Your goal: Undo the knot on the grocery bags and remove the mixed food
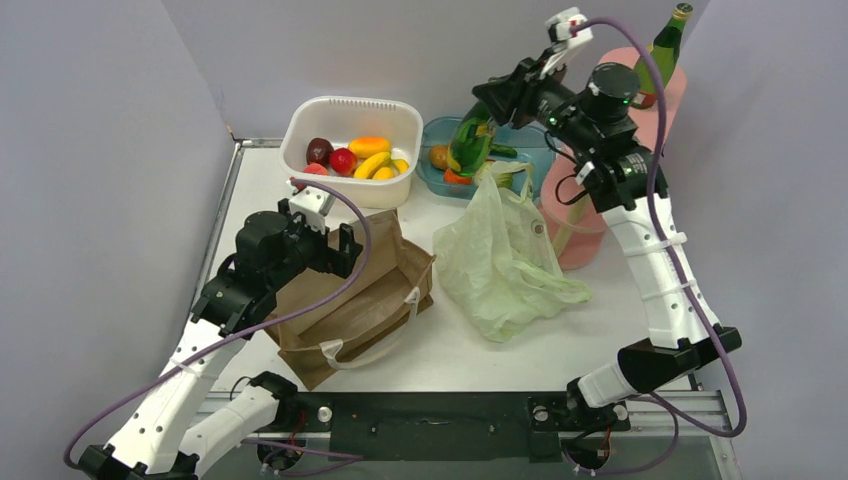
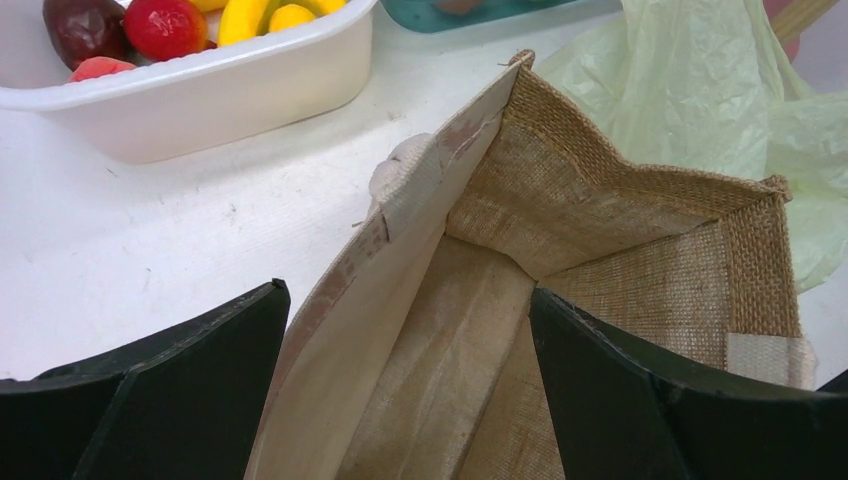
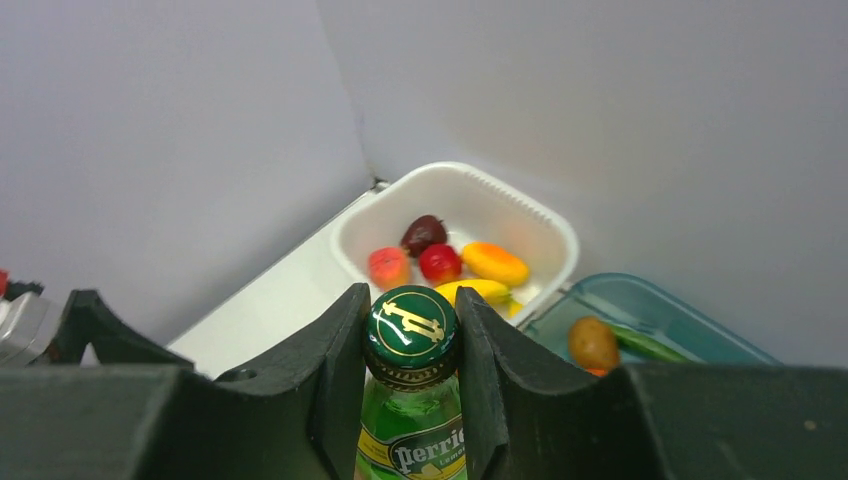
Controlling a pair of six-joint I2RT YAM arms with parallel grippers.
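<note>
Right end effector pinches the green glass bottle at its neck, just under the cap, above the teal tub. Narrow hold: bottle may pivot or slip and strike the tub. Left end effector, spread, straddles the brown bag wall; closing could crumple it.

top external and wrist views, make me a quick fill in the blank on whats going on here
1. The right gripper holds a glass bottle whose cap is ____.
2. The left gripper is ____, with a wall of the brown bag between its fingers.
3. The white tub holds fruit, including a ____ banana.
Missing words: green; open; yellow.
</note>
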